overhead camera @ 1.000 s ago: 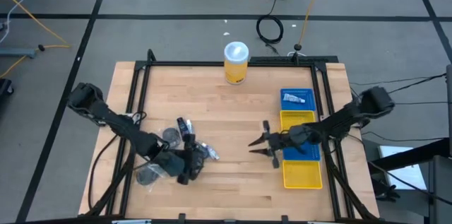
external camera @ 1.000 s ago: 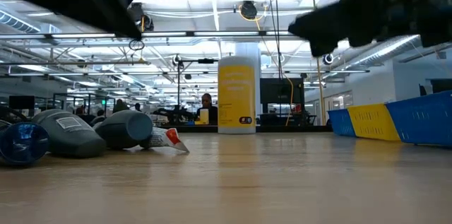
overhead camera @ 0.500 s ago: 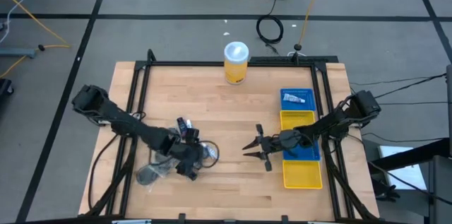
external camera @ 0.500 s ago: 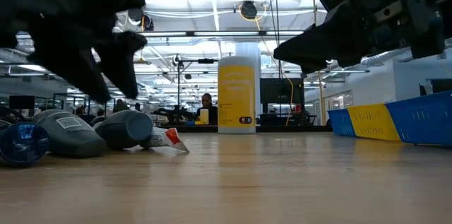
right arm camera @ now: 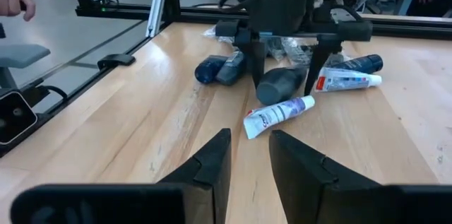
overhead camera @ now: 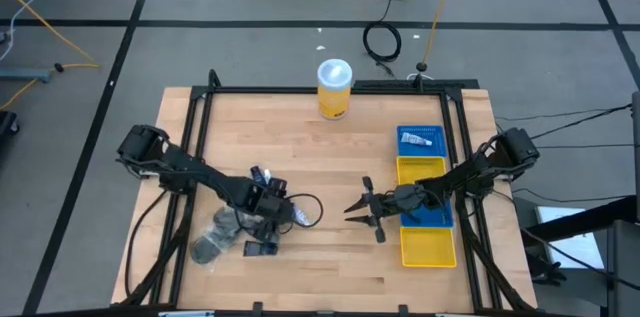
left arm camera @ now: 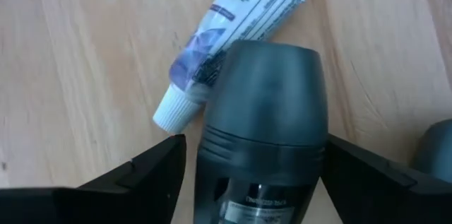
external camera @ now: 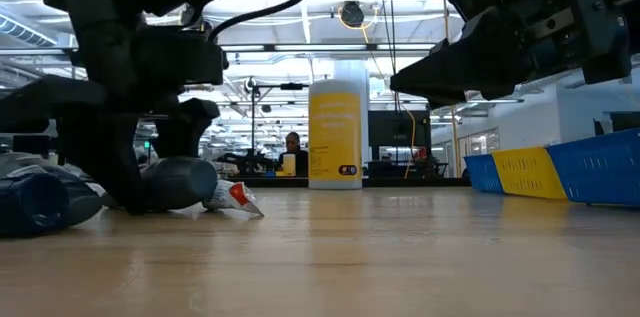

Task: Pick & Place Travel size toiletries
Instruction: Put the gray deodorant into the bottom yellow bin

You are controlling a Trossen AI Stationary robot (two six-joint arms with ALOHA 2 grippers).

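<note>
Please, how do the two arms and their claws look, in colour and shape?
Both arms are dark, nearly black, built of slim jointed segments. A black cable loops beside the left claw. The right claw has two dark, flat, wedge-shaped fingers. No markings are readable.

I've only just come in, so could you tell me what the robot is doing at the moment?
It is sorting toiletries into the blue and yellow bin. The left gripper is down at the pile, its open fingers on either side of a dark grey deodorant, not yet closed on it. A white tube lies beside the deodorant. The right gripper hovers over bare table beside the bin, holding nothing. One tube already lies in the bin.
</note>
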